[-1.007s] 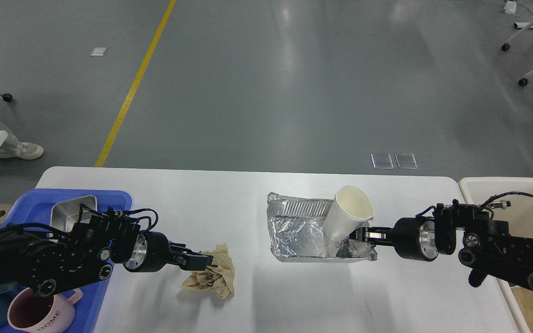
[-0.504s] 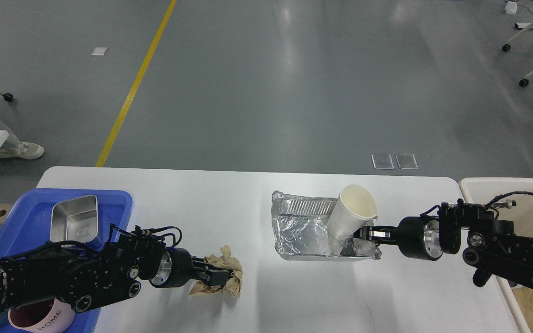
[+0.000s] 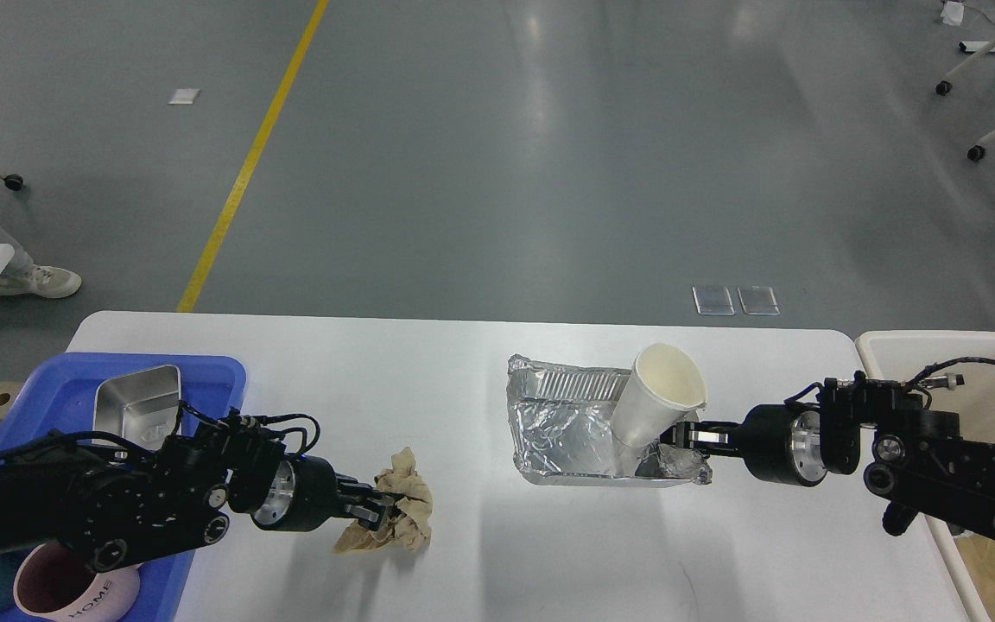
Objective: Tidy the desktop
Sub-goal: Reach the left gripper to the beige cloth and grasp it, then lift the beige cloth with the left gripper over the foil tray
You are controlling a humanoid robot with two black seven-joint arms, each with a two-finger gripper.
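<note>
At the left gripper (image 3: 377, 510), crumpled brown paper (image 3: 394, 514) is pinched, likely for disposal. The right gripper (image 3: 679, 436) is clamped on the foil tray (image 3: 562, 432) rim; a paper cup (image 3: 657, 402) leans inside, held above the desktop (image 3: 428, 380).

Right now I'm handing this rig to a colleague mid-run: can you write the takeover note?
Left gripper: shut on the crumpled brown paper, low over the desktop.
Right gripper: at the foil tray's right end, beside the paper cup leaning in it; tray held above the desktop.
Done: steel container and pink mug sit in the blue tray.
Left: paper, foil tray and cup still need clearing; the beige bin is at the right.
</note>
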